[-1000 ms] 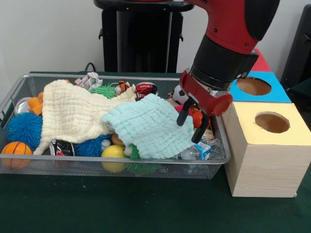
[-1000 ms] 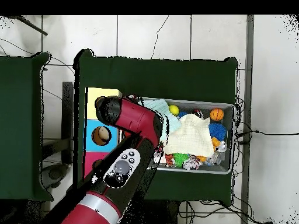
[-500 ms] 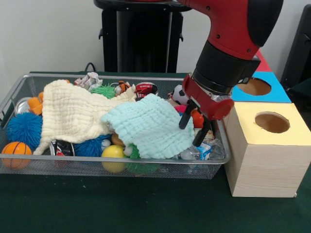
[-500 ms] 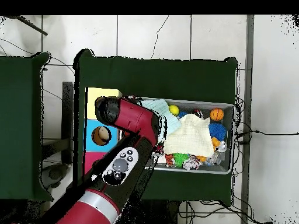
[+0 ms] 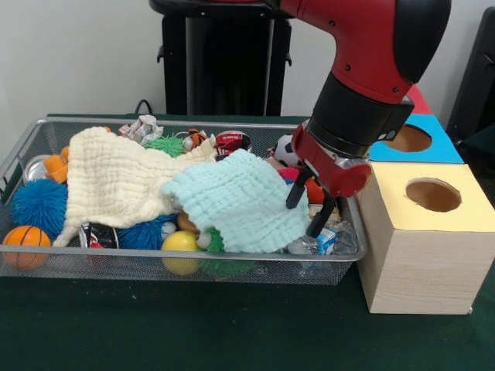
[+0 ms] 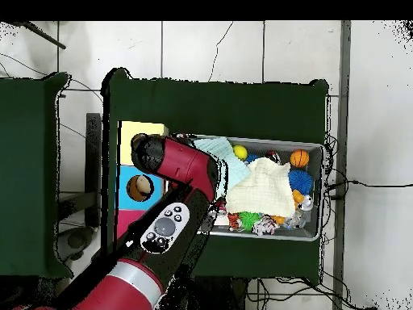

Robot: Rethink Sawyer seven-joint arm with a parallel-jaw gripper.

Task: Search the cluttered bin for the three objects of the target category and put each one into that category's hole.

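While I hung over the right end of the wire bin (image 5: 186, 267) in the front view, my gripper (image 5: 311, 209) sat low among the clutter with its two dark fingers (image 5: 296, 193) spread apart — nothing between them that I could make out. I judged I was there because an orange-red ball (image 5: 312, 190) peeked out right behind those fingers, just beside the mint cloth (image 5: 236, 202), with a small carton (image 5: 323, 239) and crumpled clear plastic below. Which category I was hunting, the frames did not say, so any of the balls could have been the target: the yellow ball (image 5: 180, 251), the little basketball (image 5: 23, 243), the blue spiky ball (image 5: 35, 205). The cream cloth (image 5: 116, 182) lay draped over the middle, hiding much of the pile — that is why the search was slow. The holes waited just beside the bin: the yellow box (image 5: 421, 239) with its round opening, touching the bin's end, and the blue box (image 5: 414, 139) behind it.

From overhead, my red arm (image 6: 181, 173) crossed the boxes and covered that same end of the bin, so the gripper itself was hidden there. I could see the cream cloth (image 6: 260, 187) still blanketing the centre and the basketball (image 6: 299, 158) in a far corner, well apart from me.
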